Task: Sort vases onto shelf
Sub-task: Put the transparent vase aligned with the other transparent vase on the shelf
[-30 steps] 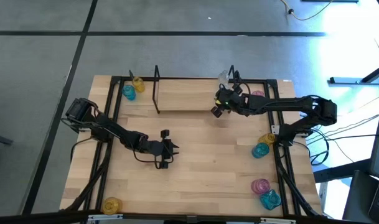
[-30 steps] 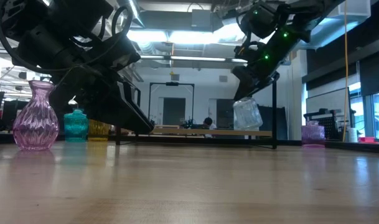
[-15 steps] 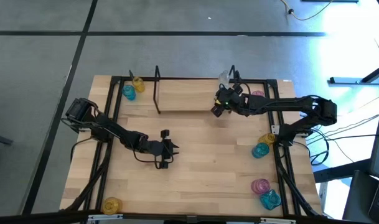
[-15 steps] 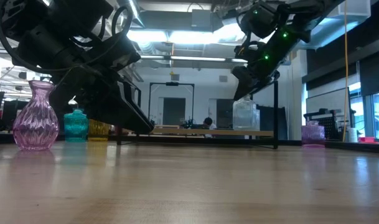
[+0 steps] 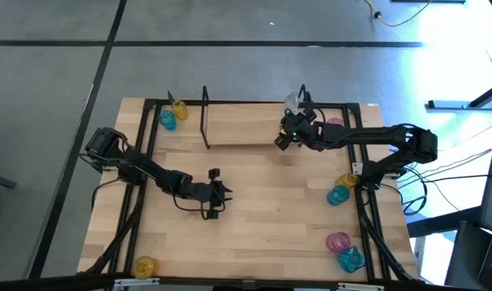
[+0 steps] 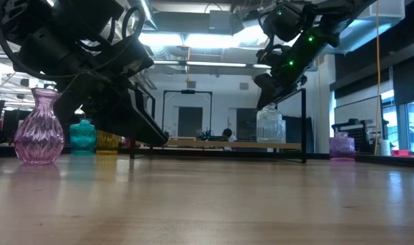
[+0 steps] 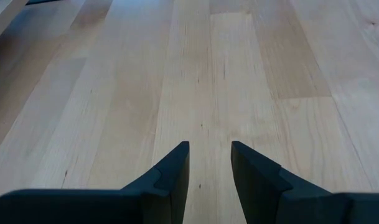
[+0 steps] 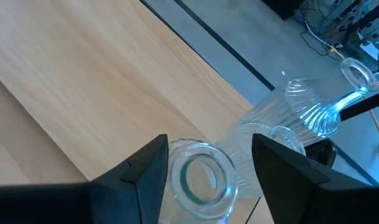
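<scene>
My right gripper (image 5: 283, 137) (image 8: 205, 165) is open over the right end of the shelf (image 5: 241, 129). A clear vase (image 6: 270, 126) (image 8: 201, 180) stands upright with its base on the shelf board. The fingers flank its mouth, and a gap shows beside one finger. A second clear vase (image 8: 313, 106) (image 5: 292, 99) shows beyond it by the shelf's wire upright. My left gripper (image 5: 217, 194) (image 7: 210, 162) waits open above bare tabletop, near the table's middle. My right gripper stands from above, slanting, around the clear vase's rim (image 8: 177, 163). One finger (image 8: 149, 174) lies right against the rim and the other stands clear of it. Whether that finger touches the glass, I cannot tell.
A yellow vase (image 5: 178, 107) and a teal vase (image 5: 166, 120) stand at the far left corner, and a pink vase (image 5: 334, 123) right of the shelf. Yellow (image 5: 346, 179), teal (image 5: 338, 195), pink (image 5: 338, 241) and teal (image 5: 351, 259) vases line the right edge. Another yellow vase (image 5: 145, 265) stands near left.
The clear vase hung tilted below my right gripper a second ago. It has swung upright and come down, and its base now rests on the shelf board. The gripper itself has hardly moved.
</scene>
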{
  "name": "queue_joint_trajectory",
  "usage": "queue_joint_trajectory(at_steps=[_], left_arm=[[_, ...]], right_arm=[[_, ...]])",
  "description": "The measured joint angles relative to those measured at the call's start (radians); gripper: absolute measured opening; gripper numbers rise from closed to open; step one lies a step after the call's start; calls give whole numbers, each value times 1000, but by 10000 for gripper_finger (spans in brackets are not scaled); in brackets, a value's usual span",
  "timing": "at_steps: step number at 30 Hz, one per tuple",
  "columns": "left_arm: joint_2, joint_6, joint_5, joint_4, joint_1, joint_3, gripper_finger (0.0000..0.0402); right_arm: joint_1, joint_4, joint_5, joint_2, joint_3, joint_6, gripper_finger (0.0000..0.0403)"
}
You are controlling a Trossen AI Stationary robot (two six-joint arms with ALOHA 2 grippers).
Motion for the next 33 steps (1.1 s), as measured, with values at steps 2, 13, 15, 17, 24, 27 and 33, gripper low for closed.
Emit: queue_joint_trajectory(at_steps=[2, 13, 15, 17, 24, 27, 33], left_arm=[[0, 0, 0, 0, 0, 0, 112], [0, 0, -2, 0, 0, 0, 112], [0, 1, -2, 0, 1, 0, 112], [0, 2, -3, 0, 2, 0, 112], [0, 2, -3, 3, 2, 0, 112], [0, 2, -3, 3, 2, 0, 112], [0, 18, -5, 3, 8, 0, 112]], right_arm=[[0, -2, 0, -4, 0, -1, 216], [51, -93, -125, -7, 114, -18, 216], [90, -71, -130, 2, 114, -25, 216], [119, -70, -131, 17, 114, -28, 216], [145, -56, 46, 123, 113, -94, 216], [138, -44, 113, 166, 113, -115, 216], [130, -49, 193, 212, 113, -172, 216]])
